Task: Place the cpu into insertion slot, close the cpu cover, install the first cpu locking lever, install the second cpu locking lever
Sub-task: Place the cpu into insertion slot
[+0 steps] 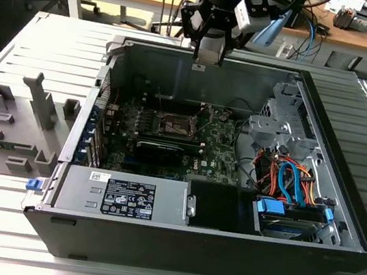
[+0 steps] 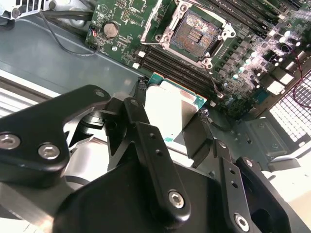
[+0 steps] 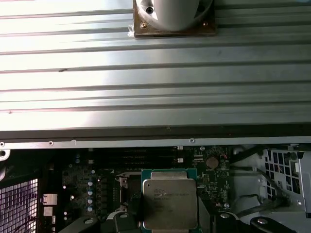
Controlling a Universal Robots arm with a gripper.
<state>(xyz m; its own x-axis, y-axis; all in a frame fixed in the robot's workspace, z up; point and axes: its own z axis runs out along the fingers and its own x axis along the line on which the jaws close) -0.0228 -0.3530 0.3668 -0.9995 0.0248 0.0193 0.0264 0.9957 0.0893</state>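
Jaws are pinching the cpu (image 2: 170,114) by two opposite edges, with the gripper (image 2: 172,104) closed onto it. In the exterior view the gripper (image 1: 209,50) is hanging over the far wall of the open computer case (image 1: 208,252), and its fingertips are hard to make out there. In the second wrist view glare is washing out the chip's metal top, and the black linkage is covering its near part. In the first wrist view the cpu (image 3: 170,204) is showing a dull silver-grey lid with faint print and a thin green border, while the picture's edge is cutting off its lower side. The chip is being held clear of the green circuit board (image 2: 124,48) and apart from the insertion slot (image 2: 194,31), which is lying uncovered, with its dark contact field framed in silver metal.
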